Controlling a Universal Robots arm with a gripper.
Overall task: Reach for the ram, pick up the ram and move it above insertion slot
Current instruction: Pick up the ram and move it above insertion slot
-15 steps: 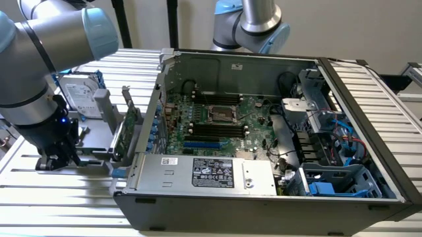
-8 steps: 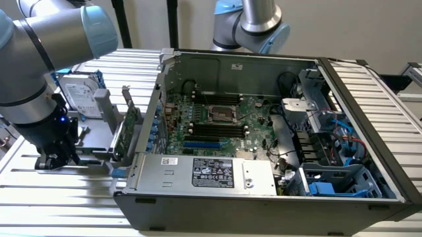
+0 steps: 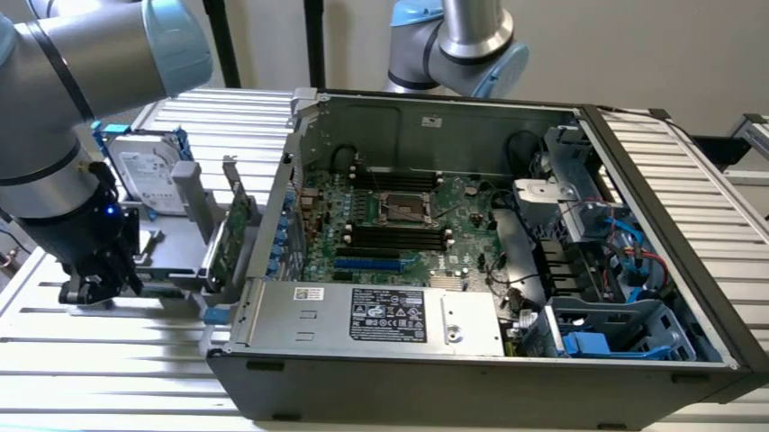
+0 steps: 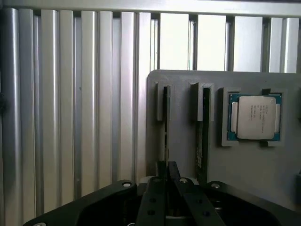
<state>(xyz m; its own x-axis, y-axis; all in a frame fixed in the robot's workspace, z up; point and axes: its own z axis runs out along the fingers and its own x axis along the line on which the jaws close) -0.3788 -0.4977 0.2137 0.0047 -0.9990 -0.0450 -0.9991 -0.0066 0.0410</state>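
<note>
Jaws grip ram [image 4: 165,120]; slatted metal table [image 4: 70,117], pale wall [image 3: 673,54] behind

The ram [image 4: 164,117] has its near end buried between the pinched fingertips [image 4: 173,170] of the end effector [image 4: 167,170] (the clamped stretch itself is out of sight). The dark card [image 4: 203,136] just beside the ram is covered at its near end by the end effector's black body, which the picture's edge crops. The grey holder [image 4: 183,141] beyond is cut off too. In the exterior view the arm [image 3: 54,135] is cropped, and the insertion slot [image 3: 391,236], well apart from the end effector, is too small to show its latches.
</note>
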